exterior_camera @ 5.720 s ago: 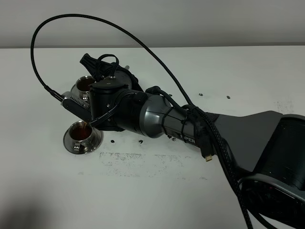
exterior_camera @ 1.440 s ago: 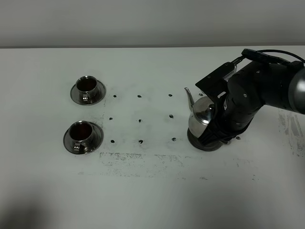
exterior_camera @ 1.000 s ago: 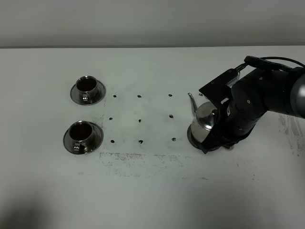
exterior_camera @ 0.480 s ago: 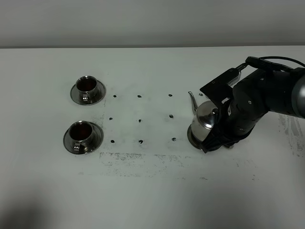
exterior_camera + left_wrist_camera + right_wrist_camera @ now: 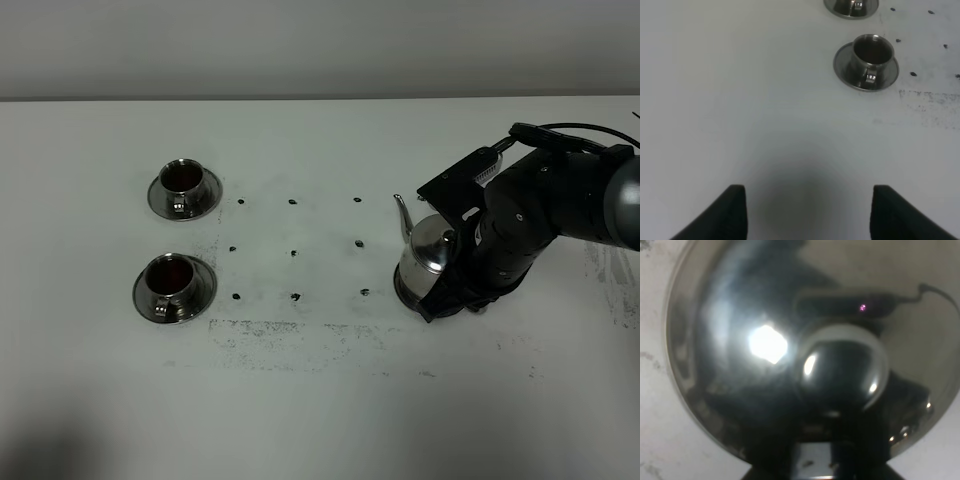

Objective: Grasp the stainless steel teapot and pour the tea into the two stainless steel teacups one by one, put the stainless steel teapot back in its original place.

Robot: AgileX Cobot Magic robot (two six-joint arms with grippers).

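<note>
Two small shiny steel teacups on saucers sit at the white counter's left, well apart from the shiny steel teapot standing right of centre on its round tray. Right claw grips the teapot's handle. Left claw hangs spread, empty, over bare counter.

Teapot mirror-polished steel; teacups glossy metal; table matt white, perhaps laminate.

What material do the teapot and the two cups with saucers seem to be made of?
The teapot looks like polished steel: its body mirrors the light and the dark arm. The near cup and far cup look like the same shiny metal, with bright glints on the saucer rims; the dark liquid hides their insides.
</note>
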